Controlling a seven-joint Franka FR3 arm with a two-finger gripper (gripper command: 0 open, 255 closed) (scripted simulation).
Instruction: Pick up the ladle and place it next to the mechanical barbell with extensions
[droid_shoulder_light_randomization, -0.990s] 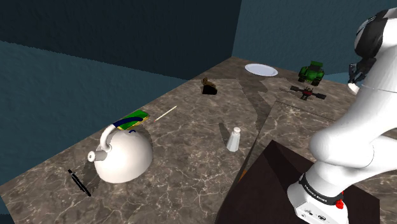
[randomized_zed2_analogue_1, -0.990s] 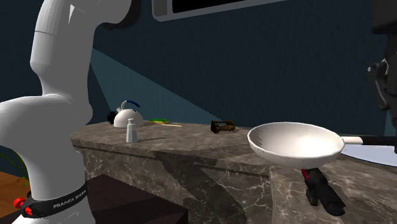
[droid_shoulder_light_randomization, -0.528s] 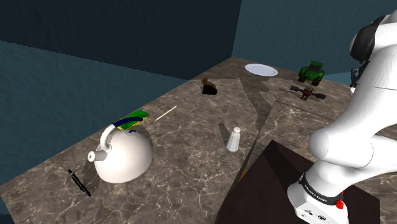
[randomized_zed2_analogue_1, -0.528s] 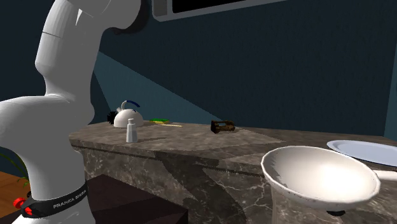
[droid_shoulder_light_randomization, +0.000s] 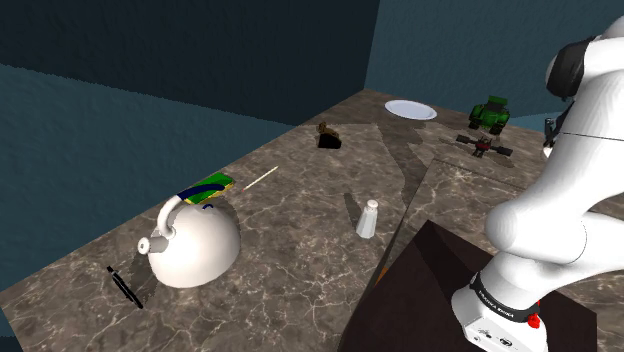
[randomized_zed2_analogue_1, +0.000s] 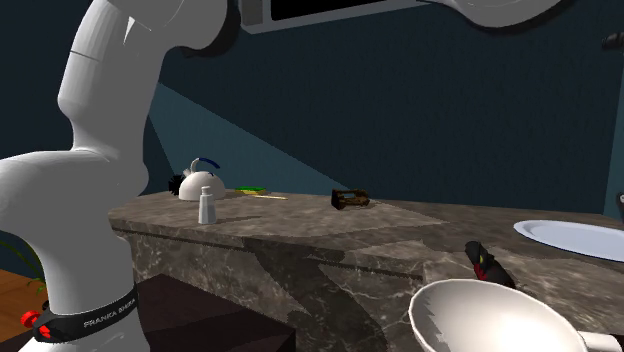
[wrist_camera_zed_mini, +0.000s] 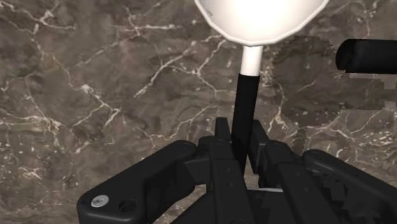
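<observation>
The ladle has a wide white bowl and a stem that turns from white to black. My gripper is shut on the black part of that stem, with the bowl pointing away from the hand over the dark marble counter. In the second exterior view the ladle bowl hangs low, just in front of the barbell, a black bar with a red middle. In the shoulder view the barbell lies on the counter's far right part. A black cylinder end shows beside the ladle.
A white plate and a green toy tractor stand beyond the barbell. Further off are a white shaker, a white kettle, a black pen and a small dark object. The stand is at lower right.
The ladle has come down in the second exterior view, from higher up to low over the counter top, close to the barbell. The arm's upper part has shifted slightly. The grip stays shut.
</observation>
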